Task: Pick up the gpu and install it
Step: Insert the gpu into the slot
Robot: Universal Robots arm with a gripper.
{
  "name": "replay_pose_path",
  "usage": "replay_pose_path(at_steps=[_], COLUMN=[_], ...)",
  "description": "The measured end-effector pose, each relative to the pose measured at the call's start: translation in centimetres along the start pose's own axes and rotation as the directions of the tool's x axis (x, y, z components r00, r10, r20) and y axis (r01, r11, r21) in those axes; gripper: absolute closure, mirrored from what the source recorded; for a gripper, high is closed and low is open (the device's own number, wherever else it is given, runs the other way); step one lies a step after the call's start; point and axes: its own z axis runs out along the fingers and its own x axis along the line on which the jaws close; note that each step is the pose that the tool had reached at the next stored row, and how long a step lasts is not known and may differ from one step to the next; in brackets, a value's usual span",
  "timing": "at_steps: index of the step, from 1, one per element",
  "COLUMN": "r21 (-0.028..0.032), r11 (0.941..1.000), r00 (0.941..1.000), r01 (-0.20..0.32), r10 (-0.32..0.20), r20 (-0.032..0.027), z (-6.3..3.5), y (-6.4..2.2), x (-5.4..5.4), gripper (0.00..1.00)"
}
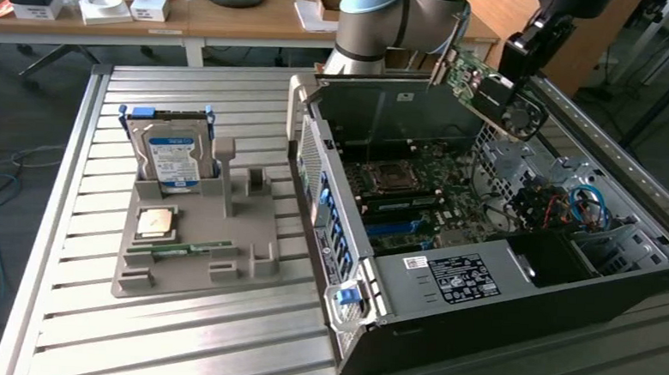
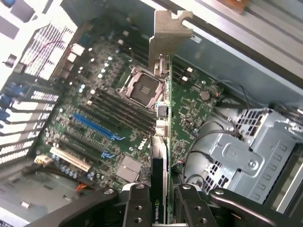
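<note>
The gpu [image 1: 494,93] is a green card with a dark fan face. It hangs tilted above the back right corner of the open computer case [image 1: 445,271], apart from the board. My gripper [image 1: 516,64] is shut on its upper edge. In the wrist view the gpu [image 2: 163,142] shows edge-on between my fingers [image 2: 139,205], with my gripper [image 2: 161,210] clamped around it. Its pale metal bracket [image 2: 168,33] points away from the wrist. Below it lies the motherboard [image 2: 94,94] with a blue slot [image 2: 94,127] and a bare processor socket [image 2: 142,87].
On the exterior view's left a grey holder [image 1: 194,240] carries a silver hard drive with a blue label [image 1: 176,153], a processor chip [image 1: 155,223] and a green memory stick [image 1: 183,250]. A metal drive cage [image 2: 246,151] and cables stand beside the board. A desk [image 1: 206,17] stands behind.
</note>
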Motion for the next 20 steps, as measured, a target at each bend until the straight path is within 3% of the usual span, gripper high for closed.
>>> replay_pose_path(at_steps=[6,10,15,20], r21=[0.0004,0.0005,0.0007,0.0007], r11=[0.9959,0.9884,0.9740,0.9544], r00=[0.9958,0.9883,0.9739,0.9541], r01=[0.091,0.152,0.226,0.299], r10=[-0.091,-0.152,-0.226,-0.298], r20=[-0.0069,-0.0117,-0.0181,-0.0246], z=[0.00,0.00,0.00,0.00], y=[0.00,0.00,0.00,0.00], x=[0.00,0.00,0.00,0.01], gripper=[0.74,0.74,0.74,0.74])
